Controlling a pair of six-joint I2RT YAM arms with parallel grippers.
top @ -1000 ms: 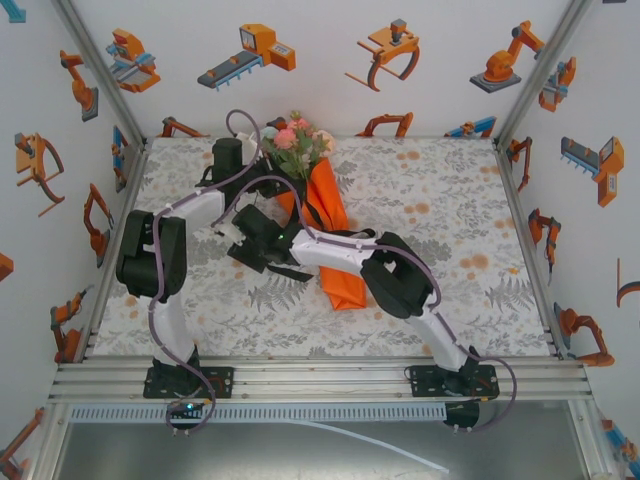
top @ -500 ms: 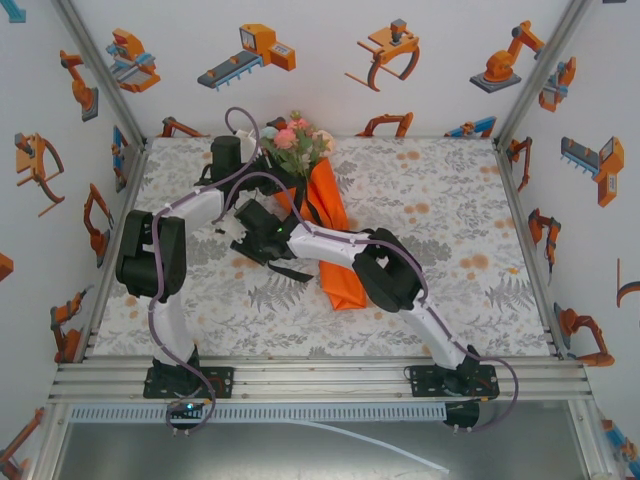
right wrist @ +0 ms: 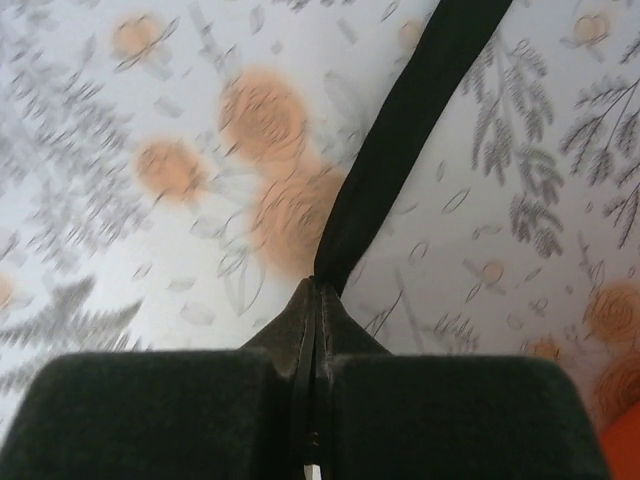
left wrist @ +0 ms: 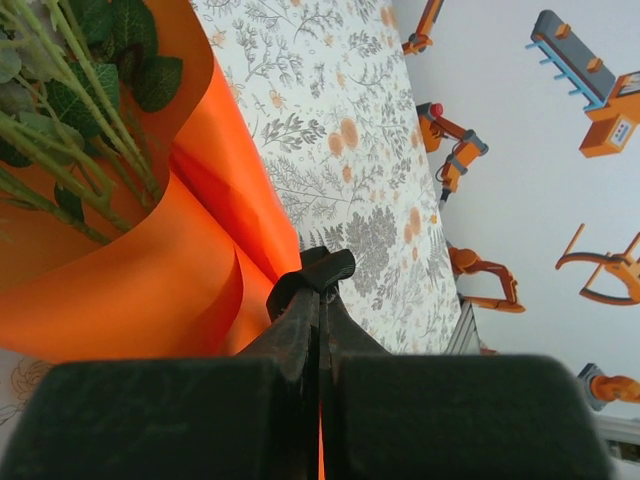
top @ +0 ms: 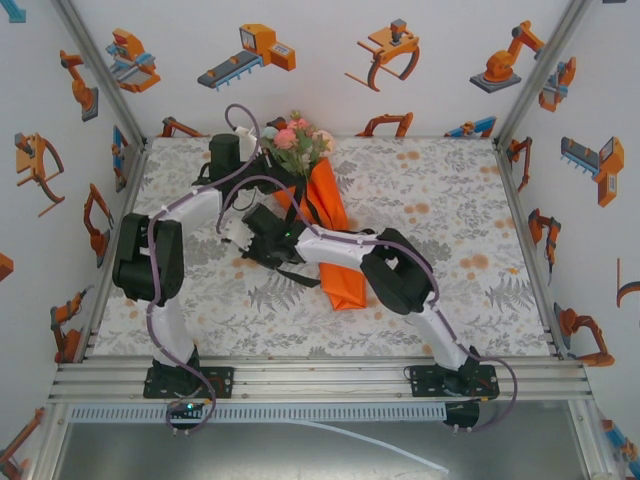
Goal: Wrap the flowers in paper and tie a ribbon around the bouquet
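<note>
The bouquet (top: 345,285) lies left of centre, blooms toward the table's (top: 460,200) far edge. The right gripper (right wrist: 318,285) is clamped on the ribbon (right wrist: 400,130), which runs straight. The left gripper (left wrist: 320,285) is closed beside the paper (left wrist: 150,290), seemingly pinching the ribbon's other end. Probably opposed pulls to cinch the tie.

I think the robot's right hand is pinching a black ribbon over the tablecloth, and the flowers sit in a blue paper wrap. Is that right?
Almost. The paper around the flowers is bright orange, not blue, which the left wrist view shows plainly. The rest stands: in the right wrist view the right hand is shut on the black ribbon, which runs away from it over the flowered tablecloth.
</note>
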